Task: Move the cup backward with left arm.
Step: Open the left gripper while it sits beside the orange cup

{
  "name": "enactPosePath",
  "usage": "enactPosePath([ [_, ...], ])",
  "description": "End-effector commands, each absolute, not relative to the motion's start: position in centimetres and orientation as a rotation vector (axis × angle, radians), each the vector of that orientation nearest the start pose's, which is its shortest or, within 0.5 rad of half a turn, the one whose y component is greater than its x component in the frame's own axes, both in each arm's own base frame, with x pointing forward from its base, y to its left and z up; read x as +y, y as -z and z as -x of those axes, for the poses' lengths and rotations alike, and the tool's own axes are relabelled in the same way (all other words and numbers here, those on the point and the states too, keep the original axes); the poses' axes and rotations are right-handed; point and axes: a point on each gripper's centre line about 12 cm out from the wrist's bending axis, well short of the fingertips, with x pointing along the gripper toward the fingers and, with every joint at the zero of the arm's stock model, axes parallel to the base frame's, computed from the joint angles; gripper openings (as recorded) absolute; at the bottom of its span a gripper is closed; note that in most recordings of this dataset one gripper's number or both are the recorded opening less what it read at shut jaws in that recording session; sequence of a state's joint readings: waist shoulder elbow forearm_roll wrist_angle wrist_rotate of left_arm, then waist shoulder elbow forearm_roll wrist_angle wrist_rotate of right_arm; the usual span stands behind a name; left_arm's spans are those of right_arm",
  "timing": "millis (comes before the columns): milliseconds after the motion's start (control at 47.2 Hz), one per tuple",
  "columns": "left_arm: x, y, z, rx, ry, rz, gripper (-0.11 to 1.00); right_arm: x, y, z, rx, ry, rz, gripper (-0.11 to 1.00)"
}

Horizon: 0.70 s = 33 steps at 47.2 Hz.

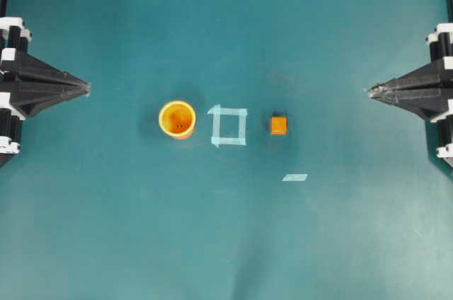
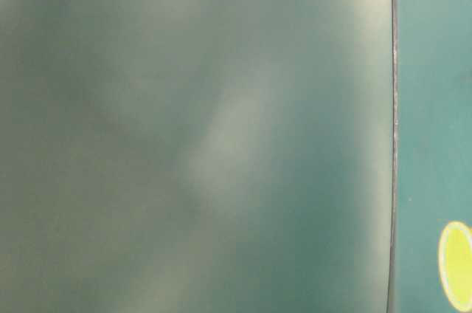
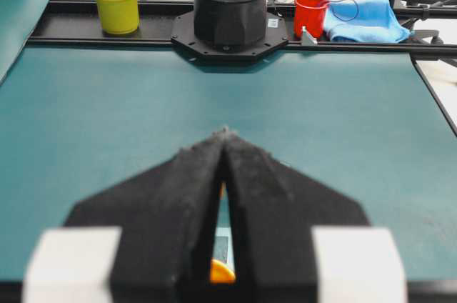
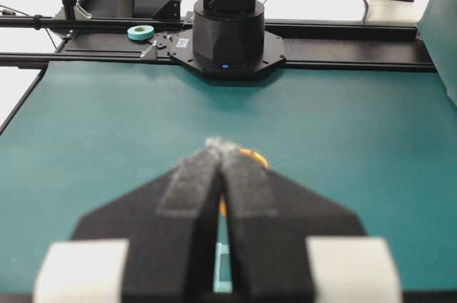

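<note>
Cup (image 1: 177,119) first — the small yellow-orange one stands upright on the green desk (image 1: 106,229), left of centre, just beside a square of pale tape (image 1: 228,126). On the far side of that square sits a little orange cube (image 1: 278,125), and a loose strip of tape (image 1: 294,177) lies nearer the lower right. Both arms are parked at the edges, well apart from everything: the left gripper (image 1: 86,88) has its jaws pressed together with nothing between them, and the right gripper (image 1: 369,91) — pointing inward the same way — has its jaws closed and empty too.
</note>
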State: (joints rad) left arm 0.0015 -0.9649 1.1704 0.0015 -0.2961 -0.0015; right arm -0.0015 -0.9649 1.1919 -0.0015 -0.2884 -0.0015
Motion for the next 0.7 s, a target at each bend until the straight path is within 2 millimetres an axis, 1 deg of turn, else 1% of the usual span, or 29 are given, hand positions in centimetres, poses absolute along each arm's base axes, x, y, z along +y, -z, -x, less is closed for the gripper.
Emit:
enactPosePath([
  [0, 0.0, -29.6, -20.1, -0.064, 0.001, -0.009, 0.00, 0.1, -30.4, -20.2, -0.103, -0.004, -0.005, -0.01],
  [21, 0.0, -29.5, -20.1, -0.055, 0.001, -0.011, 0.00, 0.1, -30.4, -20.2, -0.100, -0.004, -0.003, 0.00],
  [85, 0.0, -29.3, -20.1, -0.032, 0.001, -0.008, 0.10, 0.1, -30.5, -20.4, -0.092, -0.003, -0.002, 0.00],
  [106, 0.0, -29.3, -20.1, -0.026, 0.001, -0.009, 0.11, 0.1, -30.5, -20.4, -0.089, -0.003, 0.001, 0.00],
  [296, 0.0, -28.9, -20.1, 0.003, 0.001, 0.012, 0.11, 0.1, -30.3, -20.6, -0.069, -0.005, 0.001, 0.00],
  [677, 0.0, -28.3, -20.4, 0.031, 0.001, 0.015, 0.16, 0.1, -30.3, -20.6, -0.069, -0.003, 0.001, 0.00],
])
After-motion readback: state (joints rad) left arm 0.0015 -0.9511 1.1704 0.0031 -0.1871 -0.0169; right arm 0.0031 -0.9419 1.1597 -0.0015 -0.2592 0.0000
